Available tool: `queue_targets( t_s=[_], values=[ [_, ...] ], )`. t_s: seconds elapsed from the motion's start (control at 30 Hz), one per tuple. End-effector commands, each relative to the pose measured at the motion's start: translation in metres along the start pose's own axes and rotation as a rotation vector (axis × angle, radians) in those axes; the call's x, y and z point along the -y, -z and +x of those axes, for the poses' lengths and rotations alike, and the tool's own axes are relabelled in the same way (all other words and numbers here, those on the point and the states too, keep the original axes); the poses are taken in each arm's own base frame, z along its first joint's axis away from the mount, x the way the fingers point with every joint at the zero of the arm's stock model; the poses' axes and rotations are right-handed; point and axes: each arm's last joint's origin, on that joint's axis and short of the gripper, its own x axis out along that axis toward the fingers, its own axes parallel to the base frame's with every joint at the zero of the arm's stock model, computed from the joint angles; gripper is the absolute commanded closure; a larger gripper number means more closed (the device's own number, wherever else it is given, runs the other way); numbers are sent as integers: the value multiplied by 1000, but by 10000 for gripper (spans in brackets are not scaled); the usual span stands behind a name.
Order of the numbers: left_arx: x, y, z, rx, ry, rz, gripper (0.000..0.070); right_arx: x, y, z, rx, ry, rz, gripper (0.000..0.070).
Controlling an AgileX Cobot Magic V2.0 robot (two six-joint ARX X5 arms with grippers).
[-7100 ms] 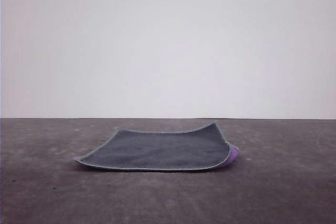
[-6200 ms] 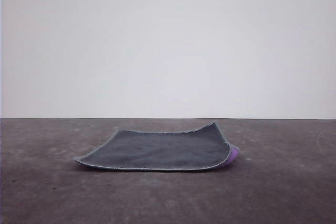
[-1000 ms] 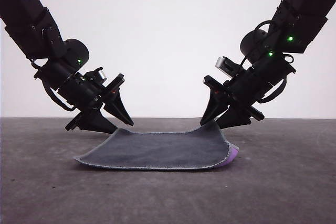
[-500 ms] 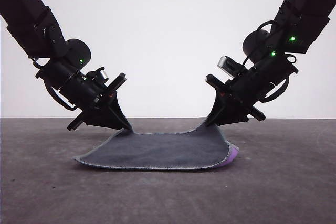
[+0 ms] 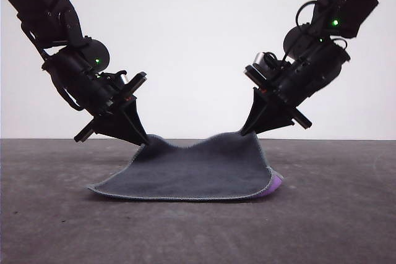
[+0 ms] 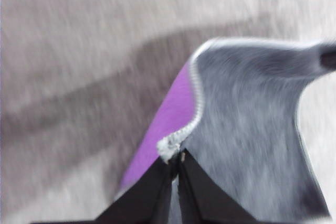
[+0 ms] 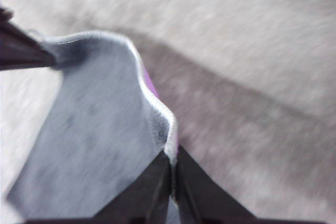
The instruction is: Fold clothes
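Left gripper [image 5: 143,142]: jaws pinched together on far-left corner of cloth [image 5: 192,174]. Right gripper [image 5: 244,133]: likewise clamped on far-right corner. Wrist views blurred. Cloth: grey face up, far edge raised, near edge on table [image 5: 346,227], long axis left-right.

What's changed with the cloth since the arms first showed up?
Both tools have closed on the cloth's far corners, left tool and right tool, and lifted them off the table. The near edge stays flat, purple underside peeking out at the right.
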Motion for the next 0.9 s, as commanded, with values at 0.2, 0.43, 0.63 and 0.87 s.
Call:
queue_targets(
  t_s=[0.2, 0.43, 0.63, 0.87],
  values=[
    [11, 4, -9, -78, 5, 90, 696, -6, 3, -6, -95, -22, -45, 692],
    [34, 9, -34, -94, 7, 119, 696, -15, 11, -14, -170, -38, -57, 692],
    [48, 17, -46, -146, 0, 119, 696, -24, 17, -21, -218, -51, -51, 692],
    [57, 29, -42, -255, 2, 120, 696, -34, 29, -19, -333, -77, -50, 693]
  ],
)
